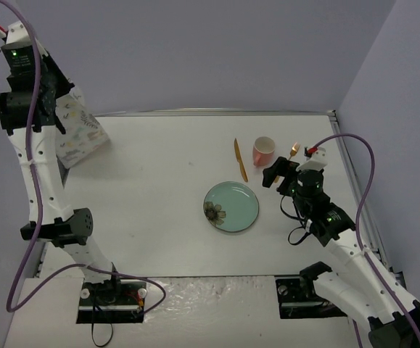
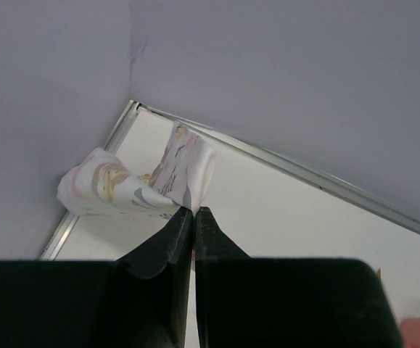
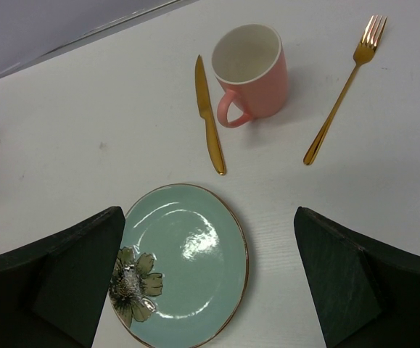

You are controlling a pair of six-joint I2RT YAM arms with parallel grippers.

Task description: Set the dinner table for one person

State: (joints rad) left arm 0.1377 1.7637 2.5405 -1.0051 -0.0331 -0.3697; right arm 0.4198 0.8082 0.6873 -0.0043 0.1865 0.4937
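Left fingers [image 2: 194,210]: pressed together, pinching an edge of the patterned placemat [image 2: 122,185] right at their tips.
Placemat: bunched and folded, lifted at the upper left of the overhead view, drooping past the tips over the desk's far corner.
Right fingers [image 3: 210,214]: spread wide and holding nothing, above the desk at the right of centre.
Plate [image 3: 184,261]: green with a flower; its upper rim sits between the right fingers in the wrist view, untouched.
Knife [image 3: 210,119], mug [image 3: 249,69], fork [image 3: 340,94]: in a row beyond the plate, the knife just left of the mug and the fork apart at the right.
Desk [image 1: 159,188]: a plain white top filling the middle of the overhead view, beneath both pairs of fingers.
Edges: a metal rim [image 2: 304,170] runs along the far side, and the purple walls [image 1: 210,51] stand right behind it and at the sides.
Open room: a wide bare stretch of desk lies between the placemat and the plate.
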